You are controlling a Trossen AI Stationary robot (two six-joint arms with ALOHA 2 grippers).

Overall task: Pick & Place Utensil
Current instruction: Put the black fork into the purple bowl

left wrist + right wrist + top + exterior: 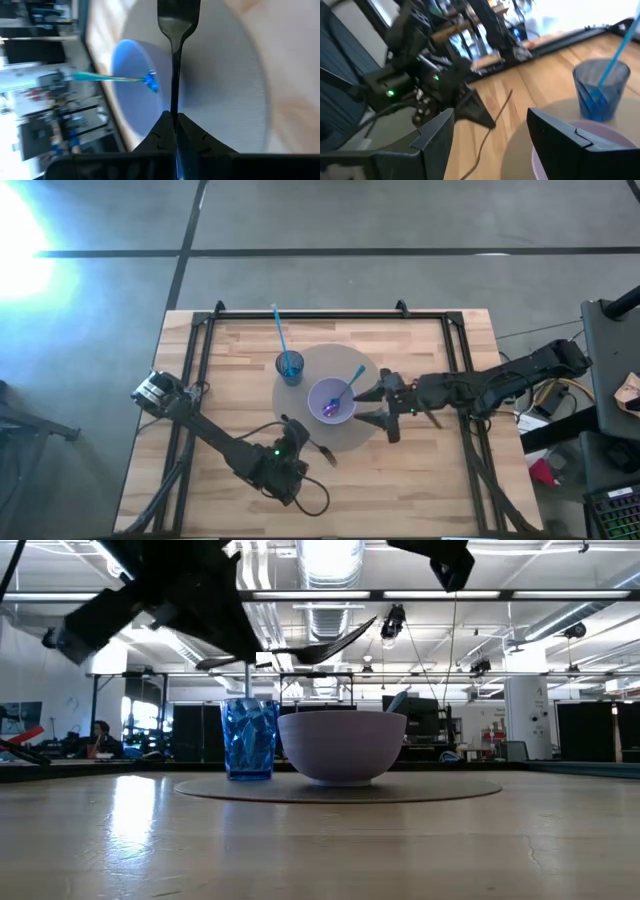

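No brand, label or readable writing shows on any of the things. The light butcher-block wooden tabletop point(420, 470) shows pale planks with visible grain and carries a flat round grey mat point(352, 435) near its middle. On the mat stands a smooth pale lilac round bowl point(330, 400); a blue-handled spoon point(348, 387) rests in it, its handle leaning out over the rim toward 1 o'clock. Just beside the bowl at 10 o'clock stands a translucent blue faceted plastic cup point(290, 367), with a straight light blue straw point(279, 330) slanting out of it toward 12 o'clock.

The left gripper point(303, 442) sits at the mat's edge, at about 7 o'clock from the bowl, its fingers point(165, 130) clamped together on the thin handle of a dark metal fork point(176, 60). In the left wrist view the fork runs straight out from the fingers, its broad head over the grey mat beside the lilac bowl. From table height the fork is seen lifted clear of the tabletop, lying roughly level above the rims of cup and bowl.

The right gripper point(372, 405) is at 3 o'clock of the bowl, over the mat's right edge, its two dark wedge-shaped fingers point(565, 137) spread wide apart and holding nothing, pointed toward the bowl
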